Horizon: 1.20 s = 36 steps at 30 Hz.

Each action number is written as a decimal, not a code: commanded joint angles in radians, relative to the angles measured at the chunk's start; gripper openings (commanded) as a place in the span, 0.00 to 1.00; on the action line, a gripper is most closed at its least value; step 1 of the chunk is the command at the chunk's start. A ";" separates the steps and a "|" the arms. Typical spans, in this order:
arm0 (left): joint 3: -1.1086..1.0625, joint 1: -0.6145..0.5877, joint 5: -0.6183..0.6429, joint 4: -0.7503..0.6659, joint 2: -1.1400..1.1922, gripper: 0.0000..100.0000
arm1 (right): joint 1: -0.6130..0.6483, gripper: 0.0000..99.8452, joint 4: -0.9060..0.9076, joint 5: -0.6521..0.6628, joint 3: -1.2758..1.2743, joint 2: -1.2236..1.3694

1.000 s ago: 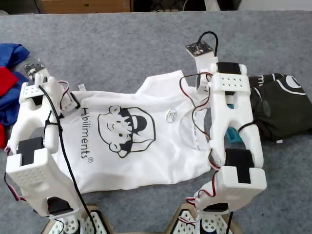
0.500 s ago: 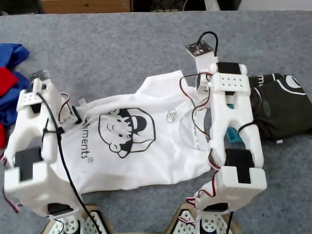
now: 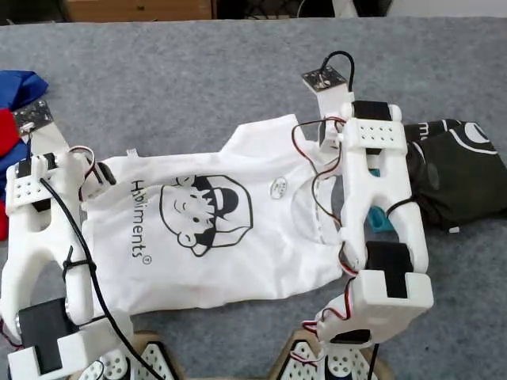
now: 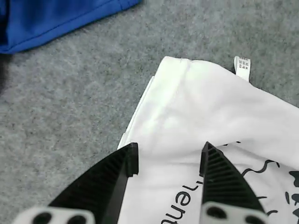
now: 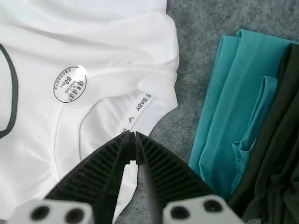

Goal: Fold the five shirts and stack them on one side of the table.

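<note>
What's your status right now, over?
Left jaws open over white shirt hem. Right jaws shut above its collar. Teal shirt, black shirt beside, not blocking.

Left arm (image 3: 36, 214) and right arm (image 3: 380, 190) — white printed shells, black servos, thin red-and-white wires, a thick black cable each. Jaws black, ribbed — white mounts with dark screw holes.

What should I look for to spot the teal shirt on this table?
Start at the big white shirt spread in the middle. Past its collar lies a black shirt. The teal shirt is the strip between them, the only blue-green cloth.
</note>
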State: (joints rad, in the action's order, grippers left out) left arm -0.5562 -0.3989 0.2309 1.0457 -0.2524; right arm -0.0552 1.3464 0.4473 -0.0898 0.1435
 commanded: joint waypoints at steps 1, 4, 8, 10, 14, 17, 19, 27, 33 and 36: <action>0.113 -0.005 0.072 -0.028 -0.028 0.24 | -0.014 0.02 -0.014 0.008 0.054 -0.041; 0.148 0.001 0.152 -0.117 -0.005 0.25 | -0.014 0.02 -0.014 0.008 0.054 -0.041; 0.133 -0.001 0.207 -0.256 0.104 0.26 | -0.014 0.02 -0.014 0.008 0.054 -0.041; 0.151 0.001 0.216 -0.288 0.183 0.26 | -0.014 0.02 -0.014 0.008 0.054 -0.041; 0.231 0.002 0.235 -0.267 0.328 0.26 | -0.014 0.02 -0.014 0.008 0.054 -0.041; 0.294 0.028 0.236 -0.201 0.402 0.26 | -0.014 0.02 -0.014 0.008 0.054 -0.041; 0.325 0.048 0.236 -0.147 0.437 0.26 | -0.014 0.02 -0.020 0.008 0.054 -0.041; 0.341 0.071 0.190 -0.091 0.480 0.25 | -0.015 0.02 -0.034 0.008 0.050 -0.041; 0.344 0.064 0.184 -0.118 0.480 0.12 | -0.015 0.02 -0.034 0.008 0.050 -0.041; 0.338 0.064 0.181 -0.175 0.480 0.10 | -0.015 0.02 -0.034 0.008 0.050 -0.041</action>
State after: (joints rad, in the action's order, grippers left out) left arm -0.2601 -0.3406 0.4273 0.9183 0.2355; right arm -0.0568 1.3265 0.4473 -0.0898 0.1435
